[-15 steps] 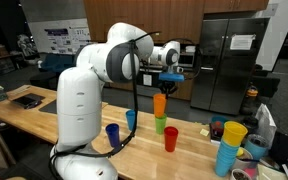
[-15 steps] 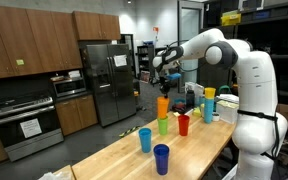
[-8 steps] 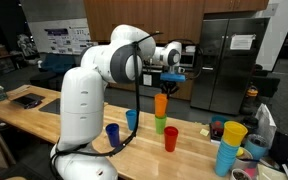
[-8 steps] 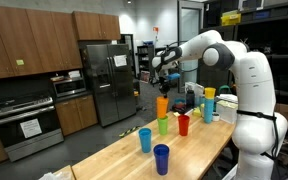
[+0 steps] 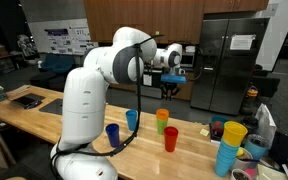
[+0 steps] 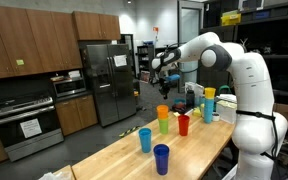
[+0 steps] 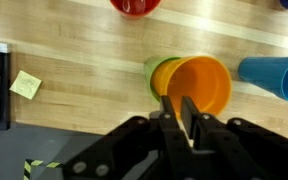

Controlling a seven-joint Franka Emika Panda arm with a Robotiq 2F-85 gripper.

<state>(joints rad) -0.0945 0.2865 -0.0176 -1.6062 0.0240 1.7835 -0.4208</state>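
Note:
An orange cup (image 5: 162, 116) (image 6: 163, 112) sits nested in a green cup (image 5: 161, 127) (image 6: 164, 126) on the wooden table (image 5: 44, 118). My gripper (image 5: 171, 72) (image 6: 160, 72) hangs well above the pair and touches neither. In the wrist view the gripper (image 7: 177, 100) reaches in from the bottom edge. Its fingers (image 7: 166, 102) stand a narrow gap apart with nothing between them. Below them lies the orange cup's mouth (image 7: 199, 82), with the green rim (image 7: 154, 72) showing at its left.
A red cup (image 5: 171, 139) (image 6: 183, 125) (image 7: 136, 5), a light blue cup (image 5: 131, 119) (image 6: 144, 139) and a dark blue cup (image 5: 112, 134) (image 6: 161, 158) stand around the nested pair. A yellow-topped cup stack (image 5: 230, 140) (image 6: 209, 105) stands at the table's end. A yellow sticky note (image 7: 26, 84) lies on the wood.
The orange cup was held in the shut gripper above the green cup. The jaws have parted slightly and the orange cup has dropped into the green one. The arm has stayed in place.

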